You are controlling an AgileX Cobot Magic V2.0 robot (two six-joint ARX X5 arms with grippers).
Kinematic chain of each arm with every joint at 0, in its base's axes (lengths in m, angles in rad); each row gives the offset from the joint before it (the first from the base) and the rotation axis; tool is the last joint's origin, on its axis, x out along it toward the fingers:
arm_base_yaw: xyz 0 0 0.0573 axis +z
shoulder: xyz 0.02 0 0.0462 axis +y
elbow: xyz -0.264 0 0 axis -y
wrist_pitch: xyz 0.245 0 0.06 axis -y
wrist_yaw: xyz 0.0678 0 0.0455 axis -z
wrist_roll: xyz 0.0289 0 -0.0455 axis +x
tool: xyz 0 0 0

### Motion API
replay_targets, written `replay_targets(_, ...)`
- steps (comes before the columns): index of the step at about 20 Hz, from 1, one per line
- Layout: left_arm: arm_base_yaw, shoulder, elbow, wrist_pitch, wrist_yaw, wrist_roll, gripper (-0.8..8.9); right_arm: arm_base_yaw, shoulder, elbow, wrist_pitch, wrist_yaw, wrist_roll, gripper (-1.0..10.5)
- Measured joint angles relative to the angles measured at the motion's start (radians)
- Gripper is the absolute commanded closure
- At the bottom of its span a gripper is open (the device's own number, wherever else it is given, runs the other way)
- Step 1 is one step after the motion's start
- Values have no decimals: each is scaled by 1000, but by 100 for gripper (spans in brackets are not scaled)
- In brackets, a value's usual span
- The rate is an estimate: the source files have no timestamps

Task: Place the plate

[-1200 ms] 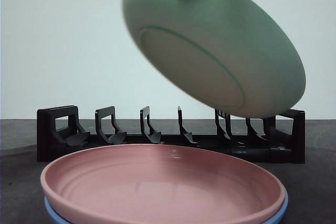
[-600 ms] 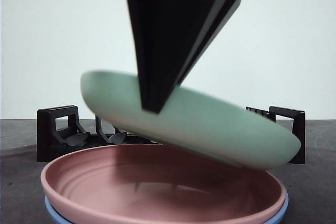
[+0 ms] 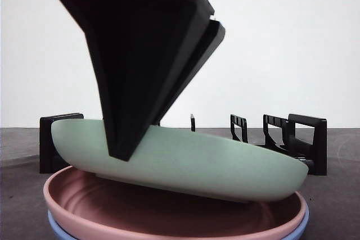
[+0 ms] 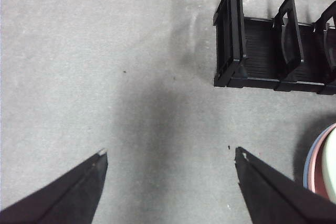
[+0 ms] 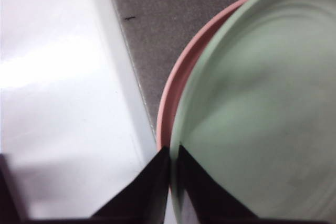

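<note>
A pale green plate [image 3: 185, 164] lies nearly flat, slightly tilted, inside the pink plate [image 3: 169, 217], which is stacked on a blue plate [image 3: 62, 230]. My right gripper [image 3: 121, 153] comes down big and dark from above and is shut on the green plate's rim [image 5: 173, 177]. The right wrist view shows the green plate [image 5: 262, 108] over the pink plate [image 5: 181, 98]. My left gripper [image 4: 168, 156] hangs open above bare table beside the rack's end, holding nothing.
A black slotted dish rack [image 3: 298, 139] stands behind the plates, its end also in the left wrist view [image 4: 252, 51]. The stacked plates' edge [image 4: 320, 161] shows at the side there. Grey table surface [image 4: 105, 66] lies around; a white wall is behind.
The right gripper has brought the green plate down from high and steeply tilted to nearly flat in the pink plate, moving leftward in the front view.
</note>
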Motion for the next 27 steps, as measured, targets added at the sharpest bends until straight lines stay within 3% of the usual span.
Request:
replay_targets(4,0,0,0,0,0,0,430,0,0,0,1,-5,2,914)
replay_targets(7,0,0,0,0,0,0,430,0,1,0,13,-21,7,779)
replay_targets(9,0,0,0,0,0,0,430,0,1,0,19,-29,21,763)
replay_targets(13,0,0,0,0,0,0,430,-6,0,13,34,-107,72,680)
replay_targets(16,0,0,0,0,0,0,430,-50,-61,45,45,-74,93,680)
replay_targets(20,0,0,0,0,0,0,430,-254,-206,53,43,35,78,680)
replay_targets(24,0,0,0,1,0,0,430,-579,-272,53,50,29,11,680)
replay_targets(27,0,0,0,12,0,0,430,-824,-273,53,103,-39,-34,680)
